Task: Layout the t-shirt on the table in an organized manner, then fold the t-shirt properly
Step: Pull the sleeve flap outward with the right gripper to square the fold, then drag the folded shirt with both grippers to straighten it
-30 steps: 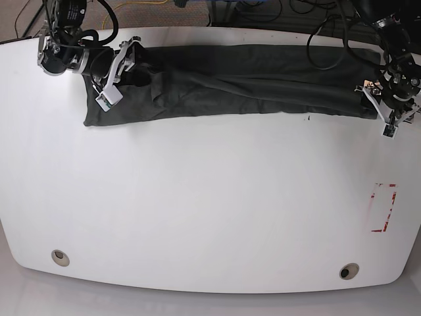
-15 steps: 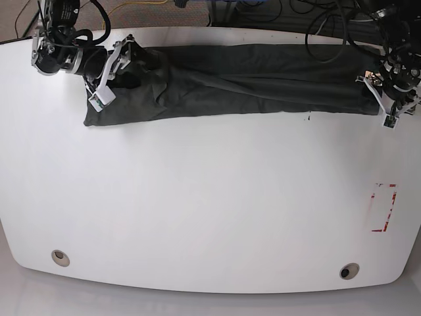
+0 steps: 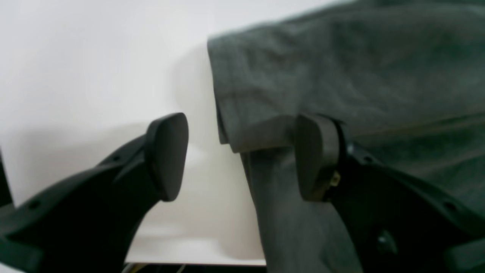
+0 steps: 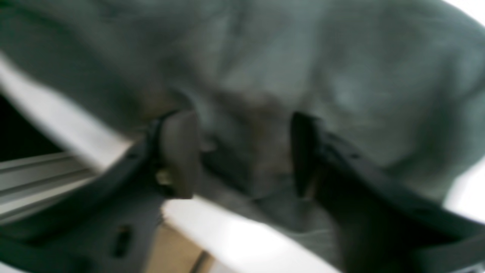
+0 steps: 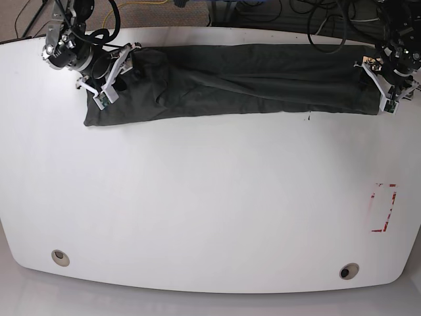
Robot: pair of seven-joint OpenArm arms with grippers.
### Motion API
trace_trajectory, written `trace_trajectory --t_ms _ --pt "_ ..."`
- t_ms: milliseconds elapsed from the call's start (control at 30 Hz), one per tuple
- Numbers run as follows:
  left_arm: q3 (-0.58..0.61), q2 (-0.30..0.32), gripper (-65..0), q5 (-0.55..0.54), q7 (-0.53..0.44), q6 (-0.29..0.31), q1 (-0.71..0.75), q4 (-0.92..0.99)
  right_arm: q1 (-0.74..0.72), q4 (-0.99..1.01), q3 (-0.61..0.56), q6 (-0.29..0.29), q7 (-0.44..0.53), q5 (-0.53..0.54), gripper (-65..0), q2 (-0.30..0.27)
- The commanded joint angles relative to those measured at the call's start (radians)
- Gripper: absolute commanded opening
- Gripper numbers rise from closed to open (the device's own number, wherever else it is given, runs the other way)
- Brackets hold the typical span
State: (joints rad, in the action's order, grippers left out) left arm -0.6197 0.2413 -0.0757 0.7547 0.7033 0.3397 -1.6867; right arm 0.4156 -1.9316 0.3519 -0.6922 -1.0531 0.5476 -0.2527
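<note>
The dark grey t-shirt (image 5: 237,82) lies bunched into a long band along the far edge of the white table (image 5: 210,197). My right gripper (image 5: 117,74) is at the band's left end. In the blurred right wrist view its fingers (image 4: 178,155) stand apart, with a fold of the t-shirt (image 4: 242,113) between them. My left gripper (image 5: 377,85) is at the band's right end and is open. In the left wrist view the t-shirt's hem corner (image 3: 246,132) lies between the jaws, one fingertip (image 3: 316,157) over cloth and the other over bare table (image 3: 94,76).
Two round grommet holes (image 5: 60,257) (image 5: 348,270) sit near the front edge. A red-and-white marking (image 5: 383,207) is at the right. Cables (image 5: 263,13) run just behind the far edge, close to both arms.
Both grippers have moved a little, but the band lies much as before. The right gripper's jaws are about as far open as before.
</note>
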Motion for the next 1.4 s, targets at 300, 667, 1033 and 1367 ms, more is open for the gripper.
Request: trace_trajectory --t_ms 300,667,1033,1367 --pt "0.031 0.016 -25.3 -0.003 -0.041 -0.005 -0.055 0.112 -0.048 0.080 -0.047 -0.006 0.162 -0.281 -43.1 0.048" --pt "0.125 0.053 -25.3 -0.002 -0.090 -0.005 -0.182 0.262 -0.165 0.346 -0.044 -0.006 0.300 -0.294 -43.3 -0.007" --pt "0.142 0.088 -25.3 -0.002 -0.090 -0.005 -0.270 0.311 -0.226 0.403 0.028 -0.006 0.314 -0.295 -43.3 -0.032" --pt "0.139 0.120 -25.3 -0.003 -0.088 -0.005 -0.271 0.305 -0.243 0.403 0.091 -0.006 0.313 -0.295 -43.3 -0.030"
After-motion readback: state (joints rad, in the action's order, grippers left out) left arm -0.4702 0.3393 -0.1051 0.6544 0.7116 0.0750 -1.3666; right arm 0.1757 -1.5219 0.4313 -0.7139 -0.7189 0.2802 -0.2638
